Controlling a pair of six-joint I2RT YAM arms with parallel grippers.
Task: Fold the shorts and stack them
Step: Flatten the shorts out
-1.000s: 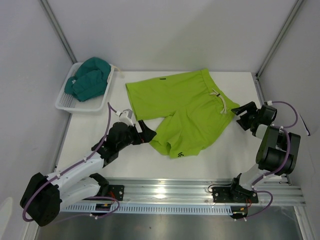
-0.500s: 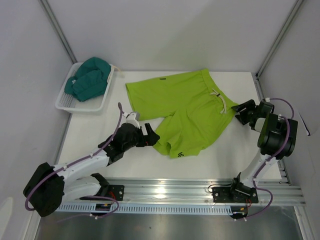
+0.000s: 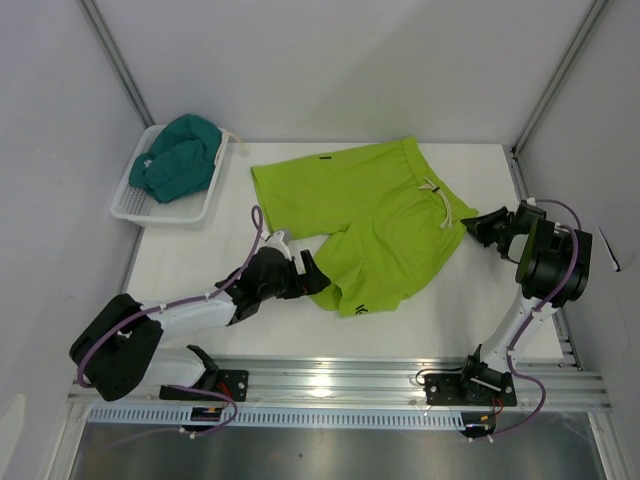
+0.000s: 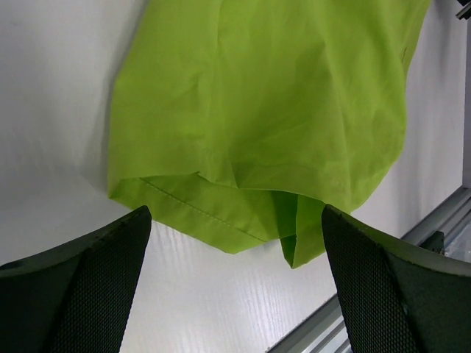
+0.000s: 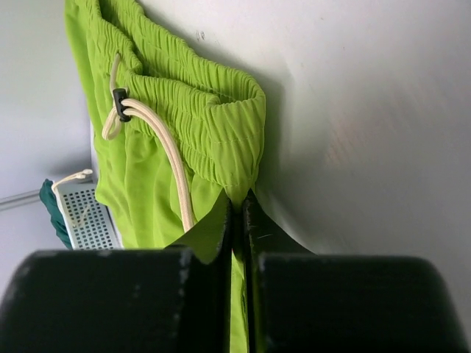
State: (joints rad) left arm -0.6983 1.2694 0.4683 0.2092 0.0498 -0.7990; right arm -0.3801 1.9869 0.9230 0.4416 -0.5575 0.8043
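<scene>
The lime green shorts [image 3: 365, 225] lie spread flat in the middle of the white table [image 3: 185, 260], waistband to the right with a cream drawstring [image 5: 171, 158]. My right gripper [image 3: 472, 228] is shut on the waistband's corner [image 5: 243, 147], with green cloth pinched between its jaws [image 5: 237, 215]. My left gripper [image 3: 314, 277] stands open at the near leg's hem [image 4: 213, 220], its fingers [image 4: 81, 287] on either side just short of the cloth and nothing between them. The dark teal shorts [image 3: 178, 155] sit bunched in the basket at the back left.
The white mesh basket [image 3: 135, 205] stands at the table's back left corner and also shows in the right wrist view [image 5: 88, 213]. A metal rail [image 3: 400, 375] runs along the near edge. Grey walls close in the left, back and right sides.
My right gripper has shut on the waistband corner of the green shorts. My left arm has reached right and nearer to the leg hem, staying open.
</scene>
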